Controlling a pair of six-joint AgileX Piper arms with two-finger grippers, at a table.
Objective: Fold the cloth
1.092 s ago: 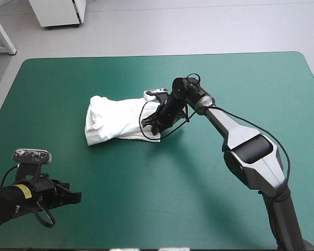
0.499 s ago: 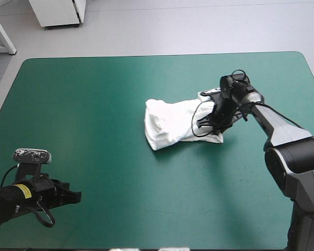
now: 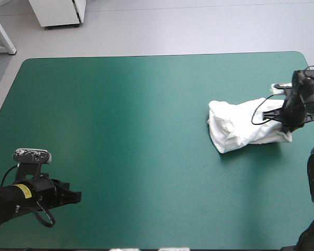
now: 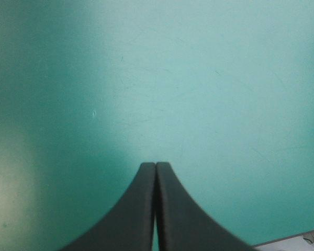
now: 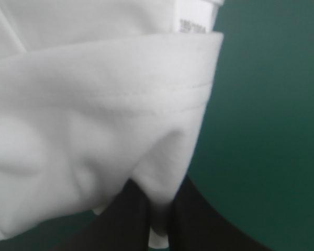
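- Clamped on the T-shirt point(image 3: 240, 128) at its right-hand end by the right gripper point(image 3: 286, 121) — black fingers all but together in the right wrist view, with a hemmed fold of white cloth pinched between them and a sewn label point(image 5: 194, 14) showing farther ahead.
- Lies as a folded bundle on the teal-green cover point(image 3: 120, 104), close to the table's right edge and about midway between the near and far edges.
- Runs with its long axis roughly across the table, stretching away from the holding fingers toward the table's left.
- Far nearer to the right arm, which is in contact with it; well apart from the left gripper point(image 3: 77, 197), low at the near left corner.
- Shut there to one pointed arch in the left wrist view, gripping nothing, with only bare cover ahead.
- Nothing else visible on the cover between the two arms — no obstacle to a move in either direction.
- Judging by the placement: little room toward the right edge, so further travel that way would risk the held end slipping off the table; probably better to let go here or draw back toward the middle.
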